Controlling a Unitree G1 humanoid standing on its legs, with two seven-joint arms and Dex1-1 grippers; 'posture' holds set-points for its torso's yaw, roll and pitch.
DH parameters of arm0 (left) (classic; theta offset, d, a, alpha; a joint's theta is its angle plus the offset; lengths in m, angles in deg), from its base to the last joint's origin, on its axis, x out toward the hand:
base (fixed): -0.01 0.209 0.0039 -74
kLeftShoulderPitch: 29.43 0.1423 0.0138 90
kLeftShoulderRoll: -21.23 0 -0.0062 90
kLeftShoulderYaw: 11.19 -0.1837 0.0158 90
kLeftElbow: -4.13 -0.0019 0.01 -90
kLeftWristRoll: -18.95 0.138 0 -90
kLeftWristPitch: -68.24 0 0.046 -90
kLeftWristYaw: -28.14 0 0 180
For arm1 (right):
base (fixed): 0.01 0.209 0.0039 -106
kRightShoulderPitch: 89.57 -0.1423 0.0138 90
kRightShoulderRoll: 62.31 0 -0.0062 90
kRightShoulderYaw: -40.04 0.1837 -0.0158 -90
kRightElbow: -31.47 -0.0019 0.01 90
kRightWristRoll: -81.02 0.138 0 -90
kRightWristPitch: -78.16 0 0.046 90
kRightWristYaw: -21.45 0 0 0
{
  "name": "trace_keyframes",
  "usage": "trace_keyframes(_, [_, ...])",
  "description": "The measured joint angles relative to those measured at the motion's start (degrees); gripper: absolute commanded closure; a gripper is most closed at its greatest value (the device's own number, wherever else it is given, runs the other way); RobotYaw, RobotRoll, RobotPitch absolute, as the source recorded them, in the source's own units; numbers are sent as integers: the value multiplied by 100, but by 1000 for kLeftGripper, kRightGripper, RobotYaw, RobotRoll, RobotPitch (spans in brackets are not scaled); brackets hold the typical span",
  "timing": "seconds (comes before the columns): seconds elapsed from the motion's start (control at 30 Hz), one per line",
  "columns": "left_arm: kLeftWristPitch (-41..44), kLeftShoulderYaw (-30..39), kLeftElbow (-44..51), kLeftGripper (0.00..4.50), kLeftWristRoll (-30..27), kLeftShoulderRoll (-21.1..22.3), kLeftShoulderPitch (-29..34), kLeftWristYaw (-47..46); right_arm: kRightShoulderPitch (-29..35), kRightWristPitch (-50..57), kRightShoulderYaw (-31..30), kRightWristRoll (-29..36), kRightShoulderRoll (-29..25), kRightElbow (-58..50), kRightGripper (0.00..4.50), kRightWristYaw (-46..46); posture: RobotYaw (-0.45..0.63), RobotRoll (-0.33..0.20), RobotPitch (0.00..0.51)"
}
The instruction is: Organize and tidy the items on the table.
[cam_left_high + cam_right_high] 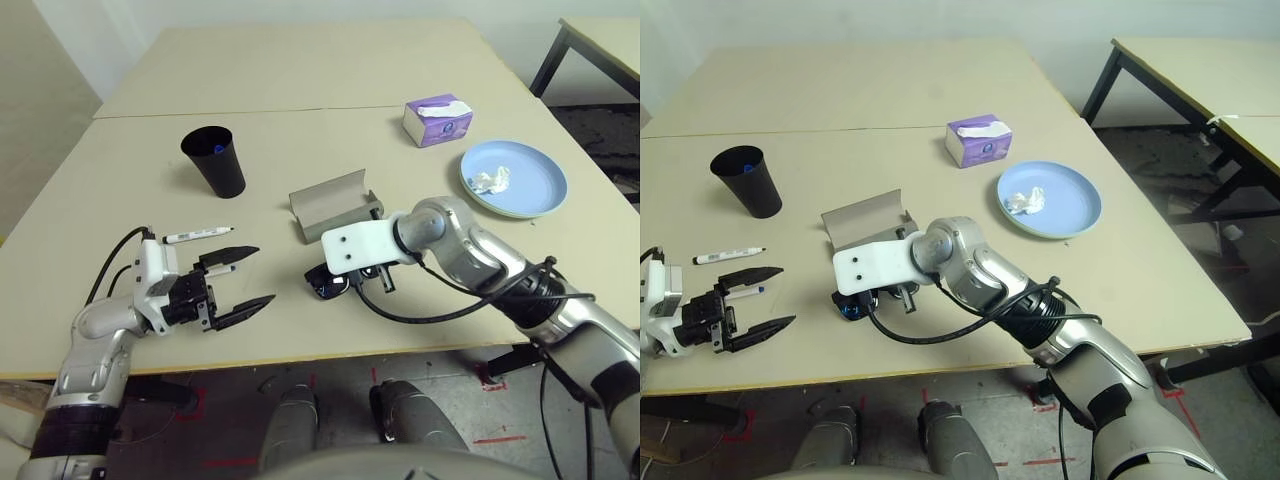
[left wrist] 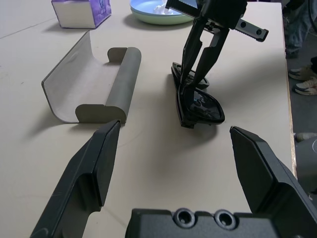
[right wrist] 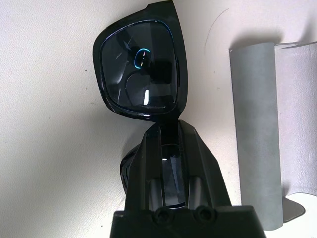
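— What's the right end effector [image 2: 190, 84] doing?

— Its two black fingers are pinched together on the black sunglasses [image 2: 198, 101], at the frame near the bridge. The glasses lie on the pale surface [image 1: 300, 90] just in front of the grey glasses case [image 1: 335, 203], which sits open and empty.

— So which step is this?

— By the look of it, the pick-up of the sunglasses, grip just made. The next move would seem to call for a lift and a short carry into the open case, without the frame slipping or twisting in that narrow pinch.

— And the left end effector [image 1: 240, 283]?

— Fingers spread wide apart, holding nothing, low over the near edge. A white marker with a black cap [image 1: 198, 236] lies just beyond it.

— What about the containers?

— The black cup [image 1: 214, 160] stands upright farther back, something blue showing inside. The blue plate [image 1: 530, 185] holds a crumpled white tissue [image 1: 491, 180]; a green rim shows beneath it in the left wrist view. A purple tissue box [image 1: 438, 120] stands behind.
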Motion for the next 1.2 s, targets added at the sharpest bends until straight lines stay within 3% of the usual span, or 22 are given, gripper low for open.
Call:
trace_keyframes(0.2, [0,-3,-10,0,1,-3,-4,1,-92,-15,7,-82,-33,-15,4324,79,-22,0,126])
trace_keyframes(0.73, [-46,-46,-148,0,89,-200,36,-50,-1428,-241,294,-168,558,1346,4326,0,-1,0,123])
trace_keyframes(1.2, [91,-2,160,0,27,-203,227,-372,-1851,-1387,333,-452,1135,3420,4326,-840,22,0,128])
